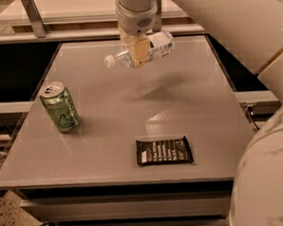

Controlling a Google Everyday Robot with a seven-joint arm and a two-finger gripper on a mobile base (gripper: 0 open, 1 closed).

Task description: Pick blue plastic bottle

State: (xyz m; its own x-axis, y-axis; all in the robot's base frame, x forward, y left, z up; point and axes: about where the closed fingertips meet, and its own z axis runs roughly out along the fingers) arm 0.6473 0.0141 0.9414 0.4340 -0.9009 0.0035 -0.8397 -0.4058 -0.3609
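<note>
The blue plastic bottle (152, 48) is clear with a white cap at its left end and a white label. It lies on its side in the air, well above the grey table (109, 135), near the table's far middle. My gripper (139, 52) comes down from above and is shut on the bottle's middle, its tan fingers (140, 50) across the bottle's front. The bottle's shadow lies on the table below it.
A green soda can (60, 107) stands upright at the table's left. A black snack packet (163, 151) lies flat near the front edge. My white arm fills the right side of the view. A shelf rail runs behind the table.
</note>
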